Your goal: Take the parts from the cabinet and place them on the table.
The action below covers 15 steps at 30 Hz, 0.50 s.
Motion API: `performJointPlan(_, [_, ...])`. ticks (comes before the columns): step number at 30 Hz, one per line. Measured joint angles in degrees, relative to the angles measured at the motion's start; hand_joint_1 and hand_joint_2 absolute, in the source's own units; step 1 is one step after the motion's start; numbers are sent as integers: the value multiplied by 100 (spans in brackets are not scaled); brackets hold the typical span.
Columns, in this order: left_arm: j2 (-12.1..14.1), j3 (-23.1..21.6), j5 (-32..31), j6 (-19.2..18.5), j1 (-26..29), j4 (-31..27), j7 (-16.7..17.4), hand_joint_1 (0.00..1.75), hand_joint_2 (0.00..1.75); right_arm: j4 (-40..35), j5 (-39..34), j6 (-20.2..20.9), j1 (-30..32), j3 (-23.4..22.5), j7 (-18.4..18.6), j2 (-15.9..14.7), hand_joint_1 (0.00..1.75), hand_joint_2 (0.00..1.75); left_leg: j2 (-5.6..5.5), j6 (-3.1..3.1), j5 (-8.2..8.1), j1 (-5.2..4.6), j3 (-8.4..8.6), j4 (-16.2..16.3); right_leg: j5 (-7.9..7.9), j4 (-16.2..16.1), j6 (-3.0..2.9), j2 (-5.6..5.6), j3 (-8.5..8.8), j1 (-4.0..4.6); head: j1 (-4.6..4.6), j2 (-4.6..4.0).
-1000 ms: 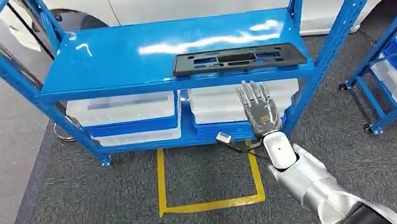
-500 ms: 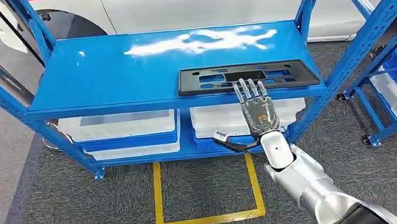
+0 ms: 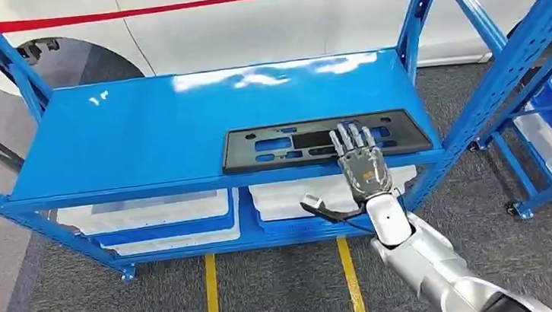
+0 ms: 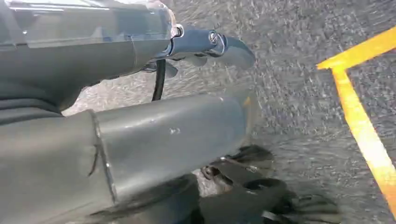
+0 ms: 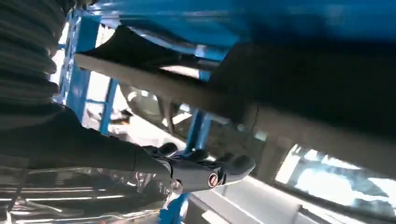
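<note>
A flat black plastic part (image 3: 287, 143) with several cut-outs lies along the front edge of the blue rack's upper shelf (image 3: 141, 131). My right hand (image 3: 361, 163) is raised in front of that edge, fingers straight and apart. Its fingertips (image 3: 351, 135) overlap the part's near rim right of its middle, and it holds nothing. In the right wrist view a dark finger (image 5: 210, 175) reaches out under the blurred blue shelf. My left hand (image 4: 177, 130) hangs low over grey carpet with one finger (image 4: 219, 44) stretched out and nothing in it.
White bins (image 3: 148, 212) sit on blue trays on the lower shelf. Blue uprights (image 3: 416, 20) frame the rack. A second blue rack (image 3: 550, 99) stands at the right. A white vehicle (image 3: 282, 18) is behind. Yellow tape (image 3: 212, 300) marks the carpet in front.
The camera has moved closer and tilted, so the rack sits lower in the picture. My right hand has come down slightly, but in the picture its fingertips now overlap the black part.
</note>
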Motion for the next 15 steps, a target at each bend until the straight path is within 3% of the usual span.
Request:
performJointPlan(1, [0,0,0,0,-2,0,2,0,0,4,0,0,2,0,0,2,0,175,0,-15,-37,-1,-169,66,-53,-2,1,18,70,-1,-2,0])
performJointPlan(2, [2,0,0,0,19,0,4,0,0,4,0,0,-16,0,2,2,0,175,0,-14,102,0,-284,-71,-109,-2,6,46,138,-1,-2,0])
performJointPlan(3, [2,0,0,0,42,0,4,0,0,2,0,0,-33,0,2,4,0,175,0,-11,372,0,-345,-346,-158,-2,15,67,208,-2,-4,0])
performJointPlan(4, [2,0,0,0,47,0,4,0,0,2,0,0,-47,0,2,4,0,175,0,2,807,0,-370,-722,-214,-2,35,81,275,-1,-2,0])
performJointPlan(5, [2,0,0,0,44,0,2,0,0,-4,0,0,-53,0,2,11,0,175,0,34,1366,-1,-399,-1132,-268,1,57,81,310,1,-2,0])
performJointPlan(6, [4,0,-2,0,46,7,2,0,0,-2,6,0,-67,0,0,13,0,175,1,72,1613,-24,-479,-1356,-329,65,90,87,351,18,4,0])
performJointPlan(7, [4,0,-4,0,38,9,2,0,0,-9,15,0,-89,0,-13,17,0,175,9,108,1500,-54,-395,-1405,-385,104,140,106,304,30,2,0])
performJointPlan(9, [4,0,-18,0,-10,7,2,0,0,-26,15,0,-127,0,-55,39,0,175,9,169,1475,-64,-420,-1342,-435,177,201,103,291,17,-2,0])
performJointPlan(11, [11,2,-31,-4,0,4,-20,0,0,-63,15,0,-118,-2,-105,59,0,175,50,201,1481,-12,-319,-1393,-547,255,255,101,268,1,-11,0])
performJointPlan(12, [18,0,-78,-15,-21,4,-66,0,0,-66,2,0,-130,-2,-179,57,0,175,66,238,1456,-18,-294,-1404,-673,552,295,63,123,0,33,0])
performJointPlan(14, [17,-15,-173,24,-66,4,-50,0,0,-66,-9,0,-108,-2,-379,55,0,175,130,267,1419,-28,-279,-1403,-1045,1528,367,40,-453,-34,35,0])
performJointPlan(15, [17,-26,-199,31,-81,4,-46,0,0,-61,-13,0,-93,-2,-510,55,0,175,153,273,1396,-28,-263,-1402,-1152,1978,394,35,-743,-55,31,0])
